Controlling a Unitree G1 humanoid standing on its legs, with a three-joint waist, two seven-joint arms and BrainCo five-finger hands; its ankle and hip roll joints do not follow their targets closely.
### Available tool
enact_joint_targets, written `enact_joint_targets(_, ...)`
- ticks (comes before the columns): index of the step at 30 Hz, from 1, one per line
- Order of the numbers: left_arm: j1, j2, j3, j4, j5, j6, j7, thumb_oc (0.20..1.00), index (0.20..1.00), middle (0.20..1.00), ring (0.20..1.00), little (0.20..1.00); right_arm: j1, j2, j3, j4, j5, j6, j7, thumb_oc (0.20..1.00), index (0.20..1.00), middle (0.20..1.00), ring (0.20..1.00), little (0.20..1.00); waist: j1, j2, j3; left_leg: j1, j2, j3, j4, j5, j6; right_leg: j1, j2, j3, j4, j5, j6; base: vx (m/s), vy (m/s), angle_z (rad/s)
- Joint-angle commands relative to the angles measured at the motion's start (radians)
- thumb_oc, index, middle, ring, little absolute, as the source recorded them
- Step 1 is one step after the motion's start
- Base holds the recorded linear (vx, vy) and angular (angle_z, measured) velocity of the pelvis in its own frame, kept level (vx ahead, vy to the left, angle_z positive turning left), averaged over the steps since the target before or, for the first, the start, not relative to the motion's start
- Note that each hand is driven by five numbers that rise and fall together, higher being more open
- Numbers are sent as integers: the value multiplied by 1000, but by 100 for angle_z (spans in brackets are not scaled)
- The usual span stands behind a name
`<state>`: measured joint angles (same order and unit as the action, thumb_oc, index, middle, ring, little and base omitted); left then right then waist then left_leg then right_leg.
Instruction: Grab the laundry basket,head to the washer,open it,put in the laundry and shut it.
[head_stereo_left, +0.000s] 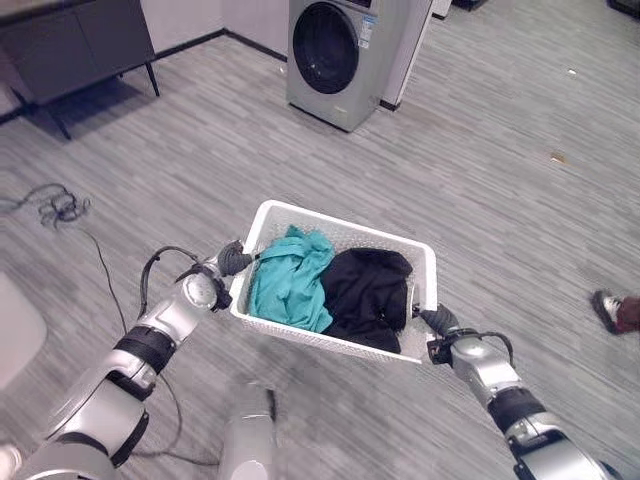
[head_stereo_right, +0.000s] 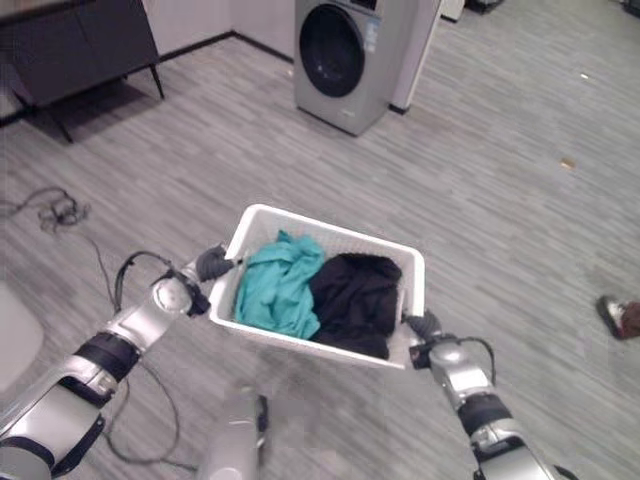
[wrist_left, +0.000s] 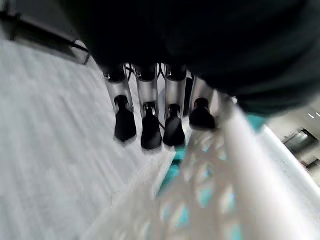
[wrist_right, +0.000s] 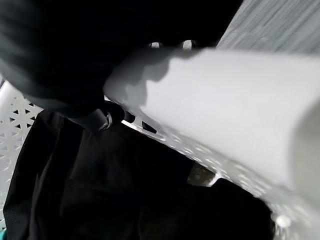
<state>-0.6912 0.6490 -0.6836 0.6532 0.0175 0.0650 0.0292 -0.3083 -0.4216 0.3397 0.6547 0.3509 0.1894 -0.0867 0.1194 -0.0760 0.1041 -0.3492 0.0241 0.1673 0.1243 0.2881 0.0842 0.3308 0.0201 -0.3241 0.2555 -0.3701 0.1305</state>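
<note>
1. The left hand is at the left short end of the white laundry basket. In its own wrist view the fingers hang down in a row along the outside of the basket's lattice wall; whether they curl round the rim cannot be told.
2. The right hand is at the opposite short end, at the basket's near right corner. In the right wrist view the dark cover sits against the thick white rim, and the fingers are hidden behind it, so its grip cannot be told.
3. The laundry basket is held up between the two hands, off the floor, slightly tilted, with its long sides running across the view.
4. Inside the basket, a crumpled teal garment fills the left half and a black garment the right half; the two touch in the middle. The black cloth lies just below the right hand in the wrist view.
5. Further out, the washer stands well ahead of the basket on the grey plank floor, its round dark door shut and facing this way.
6. A dark cabinet on thin legs stands to the far left by the wall.
7. A person's shoe shows at the right edge, well apart from the basket.
</note>
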Motion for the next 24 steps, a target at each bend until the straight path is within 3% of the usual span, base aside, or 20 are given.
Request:
enact_joint_targets(1,-192,66,103,3,-24,-27,70,200,200,200,200,200,-174,-51,-57,-125,66,-137,28,200,200,200,200,200,68,-12,79,75,95,-113,-167,-190,-124,-170,-24,6,-255,249,-70,459,84,0)
enact_joint_targets(2,-195,70,98,-1,-31,-27,65,200,200,200,200,200,-182,-44,-50,-122,67,-138,29,200,200,200,200,200,73,-8,77,48,98,-123,-211,-197,-133,-148,-14,10,-252,225,-67,472,85,28)
enact_joint_targets(5,-192,94,98,1,-39,-25,55,200,200,200,200,200,-209,-14,-21,-113,70,-141,32,200,200,200,200,200,93,-9,71,26,113,-63,-208,-191,-135,-115,8,19,-208,162,-72,458,129,22)
enact_joint_targets(7,-171,120,113,-5,-35,-24,55,200,200,200,200,200,-207,10,-24,-130,75,-140,32,200,200,200,200,200,114,-20,56,53,120,-30,-196,-148,-114,-100,5,30,-165,135,-69,561,190,-12)
enact_joint_targets(9,-177,125,102,-5,-22,-26,52,200,200,200,200,200,-201,20,-16,-123,79,-144,33,200,200,200,200,200,125,-47,40,41,103,-40,-145,-161,-114,-88,-8,44,-117,120,-57,532,201,-41)
enact_joint_targets(10,-165,139,92,10,-33,-31,53,200,200,200,200,200,-188,35,-24,-122,84,-144,39,200,200,200,200,200,128,-77,32,47,66,-43,-31,-199,-88,-106,-59,40,6,224,5,555,319,-17)
enact_joint_targets(11,-166,143,83,12,-32,-31,57,200,200,200,200,200,-182,43,-33,-119,86,-144,41,200,200,200,200,200,121,-79,30,58,63,-30,-1,-198,-66,-127,-73,39,84,301,27,669,429,-9)
enact_joint_targets(13,-189,143,63,13,-34,-26,64,200,200,200,200,200,-178,46,-40,-126,81,-139,40,200,200,200,200,200,100,-82,26,94,41,-16,28,-253,-25,-181,-109,56,272,422,69,378,278,-13)
enact_joint_targets(14,-189,143,63,13,-34,-26,64,200,200,200,200,200,-177,47,-40,-126,81,-138,40,200,200,200,200,200,101,-83,25,93,40,-15,30,-254,-24,-183,-110,57,275,421,70,435,323,9)
enact_joint_targets(15,-190,142,68,18,-41,-26,76,200,200,200,200,200,-183,43,-45,-123,70,-136,39,200,200,200,200,200,83,-65,29,128,29,-15,49,-301,9,-242,-123,77,419,483,88,411,302,11)
enact_joint_targets(17,-186,138,75,2,-48,-23,79,200,200,200,200,200,-182,46,-58,-129,54,-131,39,200,200,200,200,200,63,-32,38,200,29,-14,30,-332,35,-334,-162,56,505,478,85,516,330,-8)
enact_joint_targets(19,-170,137,88,-14,-57,-24,77,200,200,200,200,200,-170,33,-72,-145,48,-127,45,200,200,200,200,200,45,-13,45,263,6,-31,7,-349,42,-382,-191,35,425,429,65,513,214,-6)
enact_joint_targets(20,-153,131,98,-30,-59,-26,71,200,200,200,200,200,-155,24,-88,-160,47,-128,46,200,200,200,200,200,36,-1,45,302,-8,-54,-4,-365,38,-422,-182,17,318,360,37,417,117,19)
enact_joint_targets(21,-152,131,99,-31,-59,-26,71,200,200,200,200,200,-154,23,-87,-161,47,-128,46,200,200,200,200,200,34,0,46,304,-7,-56,-4,-366,37,-418,-181,15,316,360,37,457,64,13)
enact_joint_targets(22,-138,131,109,-45,-55,-26,66,200,200,200,200,200,-142,19,-97,-174,46,-126,49,200,200,200,200,200,29,2,44,328,-9,-63,-7,-384,29,-422,-187,0,201,333,23,444,-36,35)
enact_joint_targets(23,-123,125,118,-51,-50,-25,62,200,200,200,200,200,-126,13,-108,-186,42,-127,53,200,200,200,200,200,21,3,40,362,-17,-77,-15,-415,9,-442,-202,-19,-36,335,19,446,-36,35)
enact_joint_targets(24,-122,125,119,-51,-49,-25,62,200,200,200,200,200,-125,13,-108,-186,42,-127,53,200,200,200,200,200,20,5,40,364,-14,-78,-15,-416,8,-437,-198,-22,-43,339,19,446,-55,39)
